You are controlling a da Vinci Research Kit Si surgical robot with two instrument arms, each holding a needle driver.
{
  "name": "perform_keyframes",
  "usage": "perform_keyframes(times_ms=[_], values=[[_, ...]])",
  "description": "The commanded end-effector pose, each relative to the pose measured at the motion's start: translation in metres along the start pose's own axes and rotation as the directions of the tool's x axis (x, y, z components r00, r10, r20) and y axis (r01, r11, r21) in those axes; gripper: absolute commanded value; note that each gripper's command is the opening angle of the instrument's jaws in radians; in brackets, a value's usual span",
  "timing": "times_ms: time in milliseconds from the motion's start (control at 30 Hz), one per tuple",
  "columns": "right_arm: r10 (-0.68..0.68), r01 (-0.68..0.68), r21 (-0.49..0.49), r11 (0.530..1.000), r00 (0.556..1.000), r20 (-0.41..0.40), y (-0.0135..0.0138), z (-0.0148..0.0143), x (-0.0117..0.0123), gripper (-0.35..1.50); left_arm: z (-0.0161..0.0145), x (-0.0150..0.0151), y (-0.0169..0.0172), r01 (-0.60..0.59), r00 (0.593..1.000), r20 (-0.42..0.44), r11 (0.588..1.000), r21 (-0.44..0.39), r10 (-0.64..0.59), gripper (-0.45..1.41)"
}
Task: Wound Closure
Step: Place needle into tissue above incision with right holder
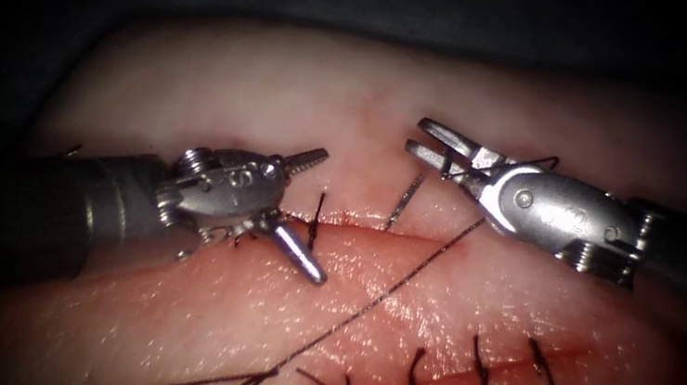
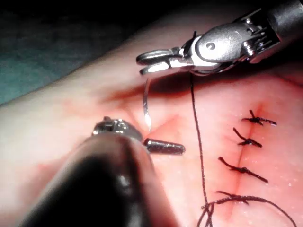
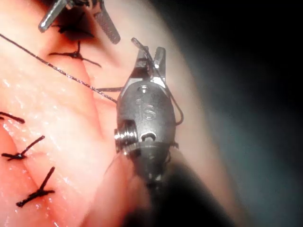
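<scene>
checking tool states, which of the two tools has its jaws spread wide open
The left tool: its jaws stand wide apart, holding nothing. The right tool has its jaws nearly together, gripping the needle near its thread end, point down at the cut.

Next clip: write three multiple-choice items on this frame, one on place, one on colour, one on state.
1. Where is the curved steel needle?
A. dropped among finished stitches
B. hanging from the right arm's silver claw
C. stuck in dark cloth

2. The long suture thread is:
A. white
B. dark
C. green

3. The left arm's silver claw is:
A. open, empty
B. shut on thread
C. shut on needle

Key:
1. B: the right claw grips its upper end, tip down at the red cut in the pale tissue; entry unclear.
2. B: a dark strand crosses the tissue.
3. A: its jaws are spread wide, holding nothing.
</scene>
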Motion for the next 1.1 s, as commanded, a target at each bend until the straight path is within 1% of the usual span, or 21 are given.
perform_keyframes(times_ms=[33,100,200,233,267,300,333,367,400,467,500,533,600,633,767,967,1033,1100], values=[[-0.030,0.030,0.005,1.000,0.999,-0.016,0.0000,0.0014,-0.0002,-0.35,0.0010,0.0002,0.0000,-0.037,0.999,-0.002,0.999,0.012,0.037,0.86],[-0.055,0.055,0.010,0.998,0.998,-0.031,-0.0004,0.0015,-0.0004,-0.35,0.0016,-0.0005,0.0009,-0.112,0.994,0.003,0.993,0.039,0.112,0.56],[-0.094,0.096,0.022,0.995,0.994,-0.056,-0.0010,0.0018,-0.0004,-0.35,0.0028,-0.0015,0.0021,-0.152,0.988,0.014,0.986,0.074,0.151,0.26],[-0.109,0.111,0.026,0.993,0.992,-0.062,-0.0010,0.0020,-0.0002,-0.35,0.0036,-0.0020,0.0024,-0.152,0.988,0.019,0.984,0.091,0.151,0.22],[-0.115,0.116,0.026,0.993,0.991,-0.064,-0.0010,0.0020,-0.0001,-0.35,0.0037,-0.0022,0.0024,-0.152,0.988,0.020,0.984,0.094,0.151,0.17],[-0.131,0.133,0.023,0.991,0.989,-0.069,-0.0010,0.0018,0.0000,-0.35,0.0041,-0.0027,0.0020,-0.151,0.988,0.025,0.983,0.105,0.149,0.00],[-0.131,0.133,0.023,0.991,0.989,-0.069,-0.0010,0.0018,0.0000,-0.35,0.0041,-0.0027,0.0020,-0.151,0.988,0.025,0.983,0.105,0.149,0.00],[-0.130,0.132,0.021,0.991,0.989,-0.072,-0.0010,0.0018,0.0001,-0.35,0.0042,-0.0030,0.0018,-0.150,0.989,0.023,0.982,0.110,0.149,-0.05],[-0.136,0.138,0.021,0.990,0.988,-0.073,-0.0010,0.0017,0.0002,-0.35,0.0045,-0.0034,0.0015,-0.153,0.988,0.033,0.982,0.111,0.150,-0.15],[-0.146,0.147,0.018,0.989,0.986,-0.076,-0.0010,0.0017,0.0004,-0.35,0.0050,-0.0042,0.0010,-0.158,0.987,0.045,0.981,0.111,0.154,-0.28],[-0.150,0.151,0.015,0.988,0.986,-0.077,-0.0009,0.0017,0.0006,-0.35,0.0055,-0.0052,0.0004,-0.165,0.986,0.054,0.981,0.103,0.160,-0.35],[-0.150,0.151,0.015,0.988,0.986,-0.077,-0.0009,0.0017,0.0006,-0.35,0.0055,-0.0052,0.0004,-0.165,0.986,0.054,0.981,0.103,0.160,-0.35],[-0.159,0.161,0.012,0.987,0.984,-0.080,-0.0008,0.0017,0.0009,-0.35,0.0059,-0.0059,-0.0001,-0.176,0.983,0.063,0.980,0.095,0.171,-0.42],[-0.170,0.171,0.008,0.985,0.982,-0.083,-0.0008,0.0017,0.0011,-0.35,0.0062,-0.0066,-0.0004,-0.167,0.984,0.083,0.983,0.077,0.161,-0.45],[-0.188,0.190,0.004,0.982,0.978,-0.092,-0.0011,0.0018,0.0011,-0.35,0.0065,-0.0076,0.0004,-0.179,0.978,0.121,0.982,0.066,0.170,-0.45],[-0.214,0.215,-0.002,0.977,0.971,-0.103,-0.0019,0.0020,0.0003,-0.35,0.0058,-0.0075,0.0024,-0.179,0.978,0.123,0.982,0.062,0.170,-0.45],[-0.263,0.263,-0.012,0.965,0.959,-0.110,-0.0027,0.0023,-0.0004,-0.35,0.0051,-0.0069,0.0034,-0.175,0.978,0.127,0.982,0.068,0.166,-0.42],[-0.276,0.276,-0.014,0.961,0.955,-0.112,-0.0030,0.0024,-0.0006,-0.35,0.0051,-0.0068,0.0035,-0.175,0.978,0.128,0.982,0.069,0.165,-0.40]])
